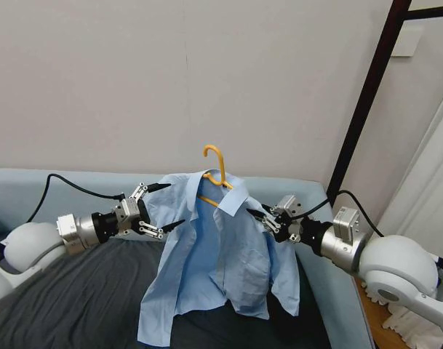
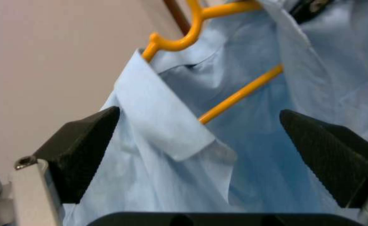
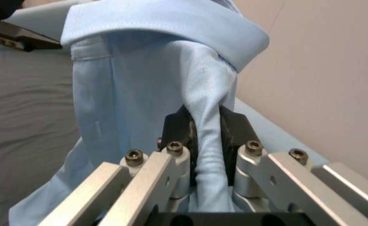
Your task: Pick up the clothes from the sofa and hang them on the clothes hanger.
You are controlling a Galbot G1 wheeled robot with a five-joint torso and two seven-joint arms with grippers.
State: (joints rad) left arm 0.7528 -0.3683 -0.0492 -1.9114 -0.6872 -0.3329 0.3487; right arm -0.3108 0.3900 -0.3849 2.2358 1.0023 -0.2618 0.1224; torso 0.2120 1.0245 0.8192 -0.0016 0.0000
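**Shirt held up on its hanger above the sofa**

In the head view, the blue shirt (image 1: pixel 217 254) is held over the sofa (image 1: pixel 32 182), draped on the yellow hanger (image 1: pixel 215 174). The right gripper (image 1: pixel 268 222) is clenched on one shoulder of the shirt. The left gripper (image 1: pixel 161 209) is set just beside the other shoulder, released and grasping nothing. The shirt's long axis runs upright, with the collar up and the tails down toward the sofa. The hanger's hook points upward. A black rack pole (image 1: pixel 366 94) is seen to the right.

In the left wrist view, the fingers (image 2: pixel 84 141) are spread wide around the collar, and no contact is seen.

In the right wrist view, a fold of cloth is pinched tight between the fingers (image 3: pixel 234 132).

The hanger appears to be carried by the cloth alone, so the step is judged best done level, with the hook uppermost. A second hold at the free shoulder is advised.
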